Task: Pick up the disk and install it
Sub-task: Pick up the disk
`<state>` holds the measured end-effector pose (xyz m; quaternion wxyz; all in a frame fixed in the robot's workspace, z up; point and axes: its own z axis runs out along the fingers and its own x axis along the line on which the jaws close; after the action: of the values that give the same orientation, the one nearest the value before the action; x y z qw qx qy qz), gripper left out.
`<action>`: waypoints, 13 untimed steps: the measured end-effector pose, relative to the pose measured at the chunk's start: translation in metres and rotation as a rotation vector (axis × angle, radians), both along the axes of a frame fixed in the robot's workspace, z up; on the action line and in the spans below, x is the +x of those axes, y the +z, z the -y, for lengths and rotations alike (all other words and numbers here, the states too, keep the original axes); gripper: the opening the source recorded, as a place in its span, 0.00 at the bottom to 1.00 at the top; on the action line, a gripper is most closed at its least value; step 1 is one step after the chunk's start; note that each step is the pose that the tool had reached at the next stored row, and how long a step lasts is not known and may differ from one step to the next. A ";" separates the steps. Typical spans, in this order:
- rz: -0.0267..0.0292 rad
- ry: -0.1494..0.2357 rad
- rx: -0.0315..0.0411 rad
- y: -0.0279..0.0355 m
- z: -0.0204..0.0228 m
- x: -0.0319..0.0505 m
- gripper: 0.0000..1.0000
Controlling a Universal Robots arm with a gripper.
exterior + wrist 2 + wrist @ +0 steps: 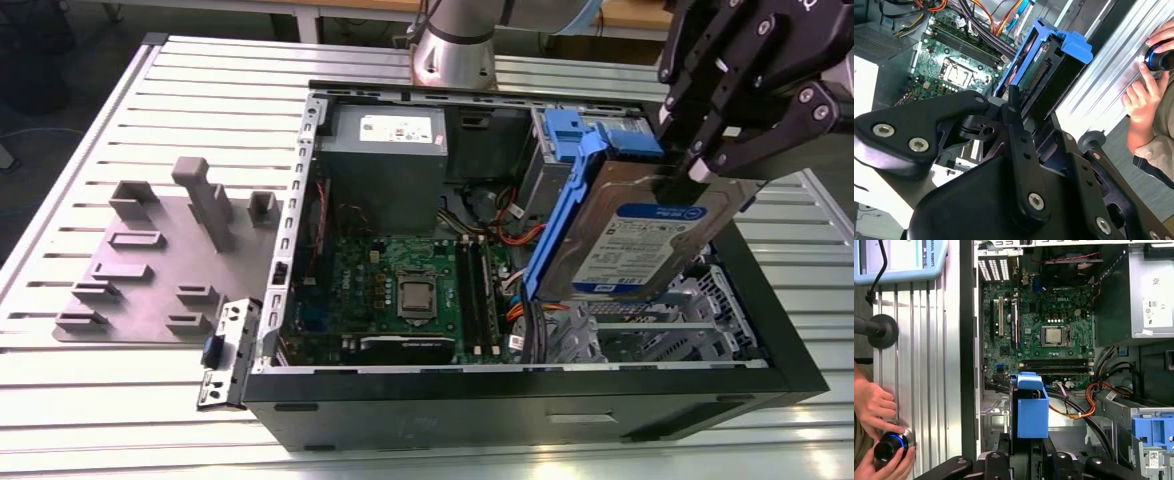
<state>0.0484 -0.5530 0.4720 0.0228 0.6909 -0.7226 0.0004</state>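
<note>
The disk [643,243], a silver drive with a blue-and-white label in a blue caddy frame, hangs tilted on edge over the open computer case [534,405], above its lower drive cage [667,335]. My gripper [703,172] is shut on the disk's upper end at the exterior view's right. In the first wrist view the disk's blue caddy end [1031,410] sticks out from between the black fingers [1004,450], with the motherboard beyond it. The second wrist view has the disk [1046,75] edge-on beyond the gripper's linkage.
Inside the case lie the motherboard [400,285], grey power supply [387,140], a fixed blue caddy [597,130] and loose cables [1079,405]. A grey fixture plate [160,260] sits on the slatted table. A person's hands [876,407] hold a knob [889,447] beside the case.
</note>
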 end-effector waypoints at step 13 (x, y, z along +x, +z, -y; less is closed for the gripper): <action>-0.0010 0.000 0.0001 -0.0008 0.0103 0.0131 0.35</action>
<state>0.0615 -0.5634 0.4712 0.0231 0.6909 -0.7226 0.0000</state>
